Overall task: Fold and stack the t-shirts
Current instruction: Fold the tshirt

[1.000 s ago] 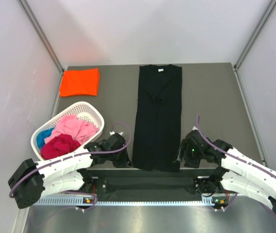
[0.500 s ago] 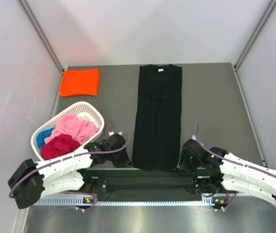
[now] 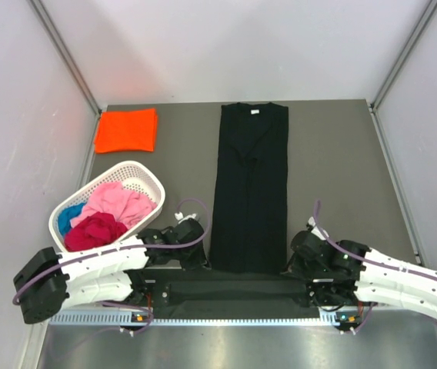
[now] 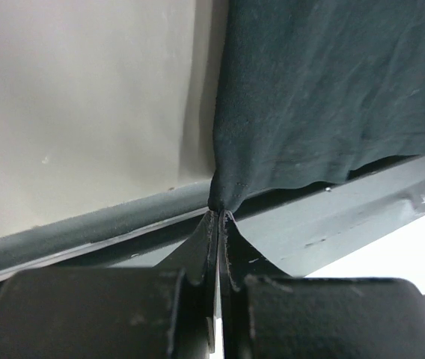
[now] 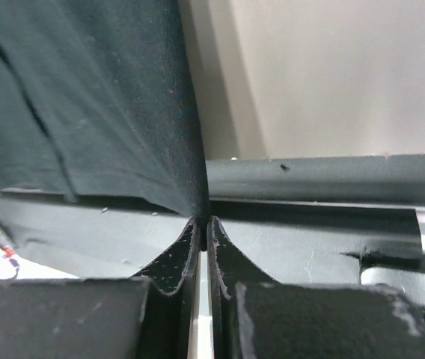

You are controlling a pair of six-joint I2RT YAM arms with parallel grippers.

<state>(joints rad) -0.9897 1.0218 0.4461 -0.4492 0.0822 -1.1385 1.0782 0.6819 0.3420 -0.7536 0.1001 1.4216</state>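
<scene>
A black t-shirt [image 3: 250,184], folded into a long narrow strip with a small neck label at its far end, lies down the middle of the table. My left gripper [image 3: 203,260] is shut on its near left hem corner [image 4: 220,200]. My right gripper [image 3: 291,261] is shut on the near right hem corner [image 5: 197,203]. A folded orange t-shirt [image 3: 127,130] lies at the far left. Pink [image 3: 118,201], magenta [image 3: 94,231] and blue [image 3: 68,217] t-shirts are crumpled in the basket.
The white lattice basket [image 3: 146,176] stands at the left, just beyond my left arm. A dark rail [image 3: 226,286] runs along the table's near edge between the arm bases. Slanted side walls close in the table at both sides.
My right gripper moved down to the shirt's near right corner and shut on it. The left gripper stayed shut on its corner and shifted slightly toward the near edge.
</scene>
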